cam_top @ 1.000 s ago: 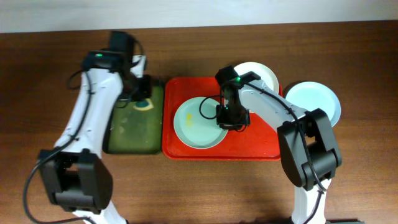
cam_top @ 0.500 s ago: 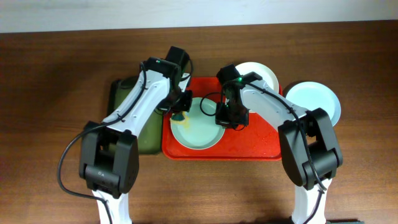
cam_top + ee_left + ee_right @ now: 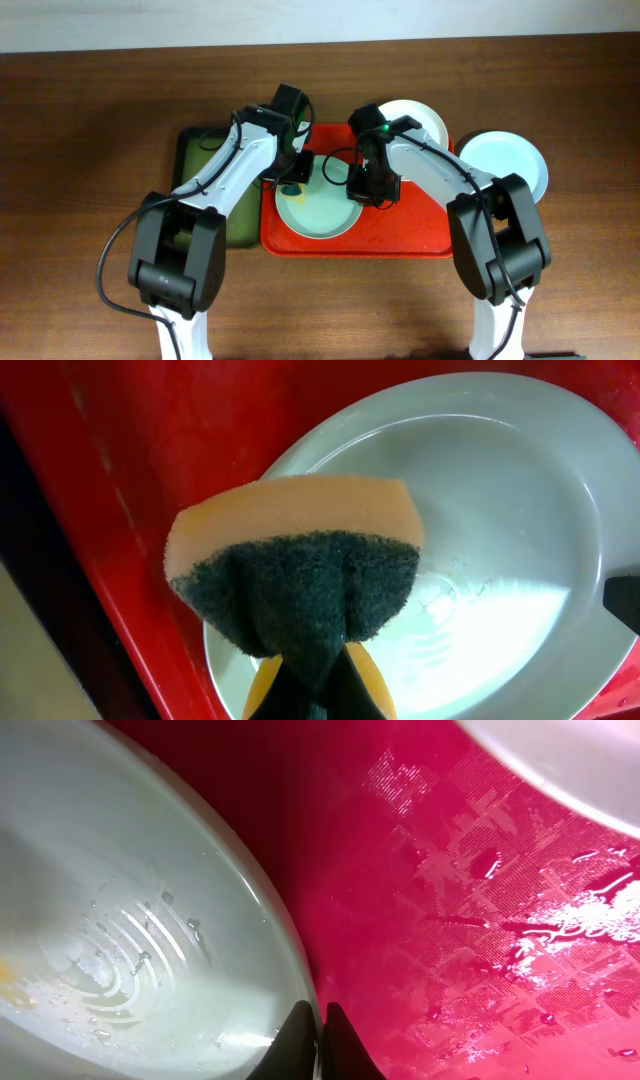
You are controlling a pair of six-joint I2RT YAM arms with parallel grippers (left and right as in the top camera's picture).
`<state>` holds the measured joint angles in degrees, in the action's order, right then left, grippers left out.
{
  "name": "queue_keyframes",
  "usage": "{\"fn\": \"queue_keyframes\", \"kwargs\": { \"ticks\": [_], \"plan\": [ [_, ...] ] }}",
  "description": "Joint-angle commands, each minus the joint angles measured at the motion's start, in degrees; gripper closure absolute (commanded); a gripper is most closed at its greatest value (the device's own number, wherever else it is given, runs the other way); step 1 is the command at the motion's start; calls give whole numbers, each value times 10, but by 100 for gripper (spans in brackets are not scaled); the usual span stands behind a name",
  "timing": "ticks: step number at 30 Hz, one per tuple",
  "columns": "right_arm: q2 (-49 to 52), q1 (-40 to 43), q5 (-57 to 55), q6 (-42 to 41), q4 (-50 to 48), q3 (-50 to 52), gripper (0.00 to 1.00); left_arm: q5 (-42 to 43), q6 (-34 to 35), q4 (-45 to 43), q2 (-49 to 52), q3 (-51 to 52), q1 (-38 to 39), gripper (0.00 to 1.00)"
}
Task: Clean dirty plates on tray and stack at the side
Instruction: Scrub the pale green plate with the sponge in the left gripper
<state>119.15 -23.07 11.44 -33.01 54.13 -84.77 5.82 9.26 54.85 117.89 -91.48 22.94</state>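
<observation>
A pale green plate [image 3: 318, 208] with a yellow smear lies at the left of the red tray [image 3: 410, 232]. My left gripper [image 3: 292, 184] hangs over the plate's left part, shut on an orange sponge [image 3: 290, 530] with its dark green scouring side toward the camera. In the left wrist view the left gripper [image 3: 310, 665] holds the sponge just above the plate [image 3: 500, 510]. My right gripper [image 3: 364, 190] is shut on the plate's right rim; in the right wrist view the right gripper [image 3: 320, 1020] has one finger on each side of the rim of the plate [image 3: 130, 920]. A white plate [image 3: 418, 120] sits at the tray's far right corner.
A pale blue plate [image 3: 508, 160] rests on the wooden table to the right of the tray. A dark green tray [image 3: 205, 205] lies against the red tray's left side. The wet floor of the tray [image 3: 470, 920] shows droplets.
My left arm swung right from the green tray, carrying the sponge over the pale green plate. My right gripper closed on the plate's rim.
</observation>
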Motion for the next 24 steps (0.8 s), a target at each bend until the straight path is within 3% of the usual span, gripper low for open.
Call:
{"fn": "queue_keyframes", "kwargs": {
  "ticks": [1, 7, 9, 10, 12, 14, 15, 16, 17, 19, 24],
  "plan": [
    [-5, 2, -18, -5, 0, 3, 95, 8, 5, -2, 13, 5, 3, 100],
    [-5, 2, -18, -5, 0, 3, 95, 68, 5, -3, 115, 5, 5, 100],
    [-5, 2, -18, -5, 0, 3, 95, 271, -51, 0, 122, 3, 7, 100],
    [-5, 2, -18, -5, 0, 3, 95, 291, -51, 3, 116, -7, 1, 100],
    [-5, 2, -18, -5, 0, 3, 94, 280, -50, 3, 78, -23, -21, 100],
    [-5, 2, -18, -5, 0, 3, 82, 180, -38, 5, 17, -29, -34, 100],
    [-5, 2, -18, -5, -1, 3, 71, 92, -31, 13, -15, -29, -33, 100],
    [-5, 2, -18, -5, -2, 3, 69, 41, -31, 18, -26, -29, -32, 100],
    [-5, 2, -18, -5, -2, 3, 70, 23, -31, 22, -27, -29, -32, 100],
    [-5, 2, -18, -5, -2, 3, 96, 23, -31, 22, -16, -12, -27, 100],
    [-5, 2, -18, -5, -2, 3, 96, 18, -13, -3, 45, 1, 4, 100]
  ]
}}
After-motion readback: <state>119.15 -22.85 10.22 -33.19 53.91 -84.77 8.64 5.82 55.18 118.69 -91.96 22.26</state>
